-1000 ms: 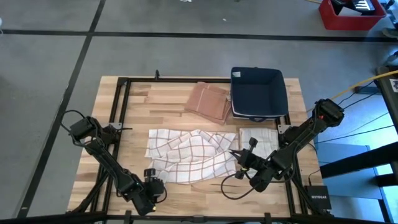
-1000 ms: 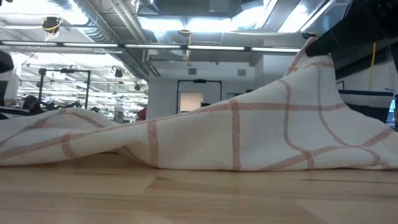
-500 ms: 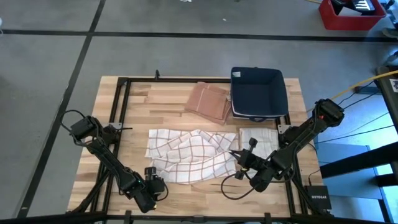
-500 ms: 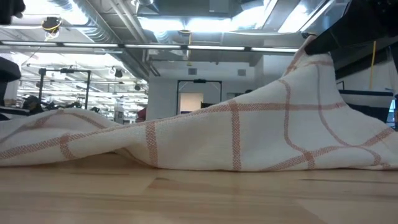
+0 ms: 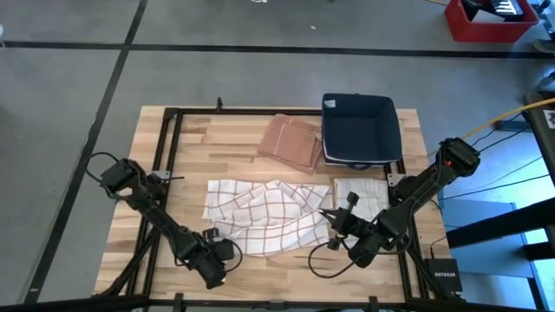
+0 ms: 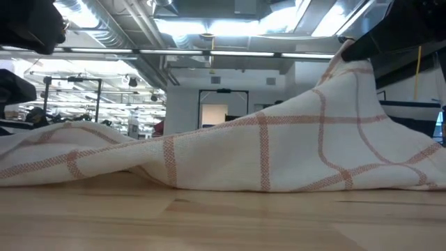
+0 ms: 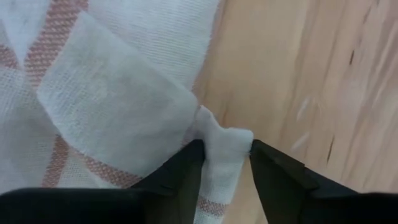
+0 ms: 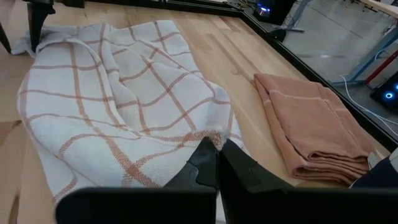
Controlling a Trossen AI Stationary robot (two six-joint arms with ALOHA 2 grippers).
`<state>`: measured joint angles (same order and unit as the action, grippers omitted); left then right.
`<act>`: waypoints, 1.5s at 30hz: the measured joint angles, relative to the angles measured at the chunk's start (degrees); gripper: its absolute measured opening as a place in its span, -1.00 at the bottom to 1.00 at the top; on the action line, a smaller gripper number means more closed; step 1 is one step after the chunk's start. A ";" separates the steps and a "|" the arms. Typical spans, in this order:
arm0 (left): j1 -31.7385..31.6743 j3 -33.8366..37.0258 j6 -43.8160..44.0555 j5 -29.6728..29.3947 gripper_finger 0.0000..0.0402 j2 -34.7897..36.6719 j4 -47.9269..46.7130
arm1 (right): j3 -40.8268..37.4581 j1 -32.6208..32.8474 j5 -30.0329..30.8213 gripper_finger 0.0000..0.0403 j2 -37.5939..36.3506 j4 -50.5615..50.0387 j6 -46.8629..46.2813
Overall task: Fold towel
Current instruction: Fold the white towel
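On the wooden table [image 5: 191, 139], the white towel with orange-red checks [image 5: 264, 212] lies rumpled near the middle toward the front edge, partly bunched, not folded flat. Left gripper [image 5: 224, 252] sits at the towel's front-left corner; wrist view shows its two dark fingers [image 7: 186, 171] apart with a small pinch of towel corner [image 7: 225, 149] standing between them, cloth touching both fingers, so it looks like a grip on that corner. Right gripper [image 5: 328, 216] is at the towel's right edge, fingers [image 8: 205, 158] pressed together on the hem [image 8: 214, 137], lifting that edge into a peak, seen in the low view as a raised ridge [image 6: 348, 63]. Behind the towel: a folded brownish-pink cloth [image 5: 290, 143], and just beside it a dark blue bin [image 5: 359, 130]. Another folded checked towel [image 5: 362, 195] lies just right of the right gripper, in front of the bin.
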<state>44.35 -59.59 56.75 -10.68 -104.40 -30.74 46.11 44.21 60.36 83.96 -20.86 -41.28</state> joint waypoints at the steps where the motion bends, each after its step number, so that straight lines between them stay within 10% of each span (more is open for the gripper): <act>1: -0.22 0.00 0.16 0.25 -0.37 0.00 -0.16 | 0.01 0.00 0.00 -0.99 0.00 0.00 0.00; 17: 1.48 -2.79 -1.66 -4.83 -0.97 4.02 -2.63 | 0.10 0.02 -0.03 -0.98 -0.01 1.25 1.99; 33: 14.61 -14.21 1.47 -39.69 -0.99 25.11 -24.91 | 25.85 0.09 3.23 -0.99 -0.20 -21.14 15.70; 45: 18.89 -24.97 -17.27 -62.84 -1.00 32.82 -23.91 | 48.47 0.02 12.29 -0.99 -2.01 -45.40 13.57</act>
<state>63.24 -84.56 39.48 -73.52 -71.58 -54.65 94.58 44.23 72.65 81.96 -66.26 -27.71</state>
